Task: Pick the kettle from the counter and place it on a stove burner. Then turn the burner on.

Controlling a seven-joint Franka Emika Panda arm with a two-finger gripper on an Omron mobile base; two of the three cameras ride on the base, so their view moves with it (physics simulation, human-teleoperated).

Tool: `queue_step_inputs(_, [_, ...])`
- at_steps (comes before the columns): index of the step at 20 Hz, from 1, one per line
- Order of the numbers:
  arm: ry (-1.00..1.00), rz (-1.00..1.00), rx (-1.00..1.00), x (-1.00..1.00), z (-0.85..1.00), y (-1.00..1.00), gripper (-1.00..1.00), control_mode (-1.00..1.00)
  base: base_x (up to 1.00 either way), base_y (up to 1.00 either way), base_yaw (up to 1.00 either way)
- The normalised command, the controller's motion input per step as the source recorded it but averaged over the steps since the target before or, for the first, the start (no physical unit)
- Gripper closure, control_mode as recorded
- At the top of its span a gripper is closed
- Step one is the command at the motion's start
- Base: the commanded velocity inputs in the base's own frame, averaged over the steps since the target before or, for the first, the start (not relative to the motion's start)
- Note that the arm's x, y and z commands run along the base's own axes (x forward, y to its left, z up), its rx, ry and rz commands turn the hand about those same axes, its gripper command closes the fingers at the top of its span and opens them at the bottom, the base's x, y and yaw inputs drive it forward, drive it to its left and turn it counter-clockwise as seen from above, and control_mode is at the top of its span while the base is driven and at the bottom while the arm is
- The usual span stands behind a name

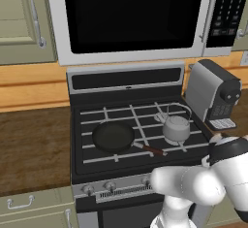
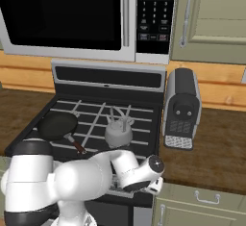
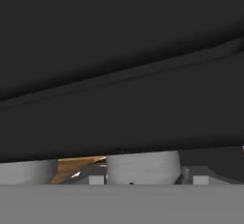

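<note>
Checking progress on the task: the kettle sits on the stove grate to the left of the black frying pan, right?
Not quite. The kettle does sit on the stove grate, but to the right of the black frying pan, as the left base view shows.

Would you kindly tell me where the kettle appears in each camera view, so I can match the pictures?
Left base view: kettle on the stove's right side, right of the frying pan.
Right base view: kettle centre, on the grates.
Hand view: I cannot make it out.
Shared landmark: the coffee machine right of the stove.
</note>
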Motion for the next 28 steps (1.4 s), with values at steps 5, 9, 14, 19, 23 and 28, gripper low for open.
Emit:
queue_step_inputs(5, [0.11,0.17,0.0,-0.49,0.0,-0.04,1.0,-1.0,0.0,0.0,0.0])
queue_step_inputs(9, [0.15,0.15,0.02,-0.59,0.0,-0.2,1.0,-1.0,0.0,0.0,0.0])
queue_step_inputs(14, [0.16,0.12,0.03,-0.68,0.0,-0.29,1.0,-1.0,0.0,0.0,0.0])
queue_step_inputs(19, [0.19,0.08,0.03,-0.71,0.0,-0.35,1.0,-1.0,0.0,0.0,0.0])
queue_step_inputs(23, [0.22,0.05,0.07,-0.3,-0.09,-0.34,1.0,-1.0,0.0,0.0,0.0])
queue_step_inputs(28, [0.03,0.0,-0.07,-0.47,-0.38,0.29,1.0,-1.0,0.0,0.0,0.0])
